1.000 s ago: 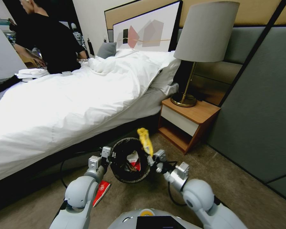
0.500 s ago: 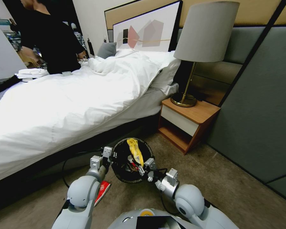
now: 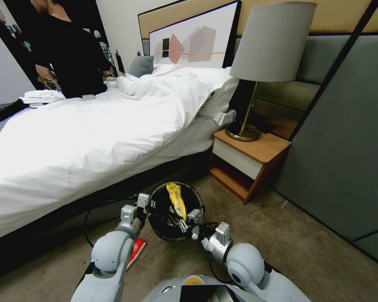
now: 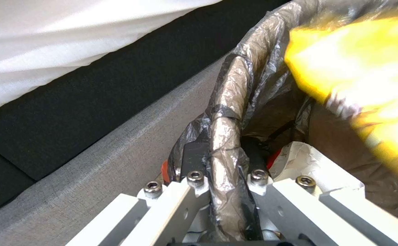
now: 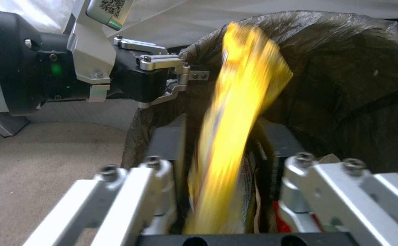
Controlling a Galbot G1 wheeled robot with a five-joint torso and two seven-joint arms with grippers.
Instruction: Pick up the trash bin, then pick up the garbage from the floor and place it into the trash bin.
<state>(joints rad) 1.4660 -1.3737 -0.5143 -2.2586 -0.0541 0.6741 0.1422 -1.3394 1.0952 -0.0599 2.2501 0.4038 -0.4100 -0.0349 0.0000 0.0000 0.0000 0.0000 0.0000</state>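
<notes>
Leaning over the beige carpet floor, the robot has both arms reaching down ahead of its torso. Just beside the left forearm a flat red-and-white wrapper lies on the carpet. The left claw is clamped on the rim of the small round trash bin lined with a dark plastic bag, one finger outside and one inside the folded bag edge, as the left wrist view shows plainly. The right claw sits at the bin's mouth from the opposite side, its fingers spread apart with a long crumpled yellow wrapper standing up between them; the wrapper is blurred, and I cannot tell whether the pads touch it. Its lower end is inside the bin, where red and white litter lies at the bottom. Behind the bin runs the dark base of a bed with white bedding, and to the right stands a wooden nightstand carrying a brass lamp with a grey shade.
</notes>
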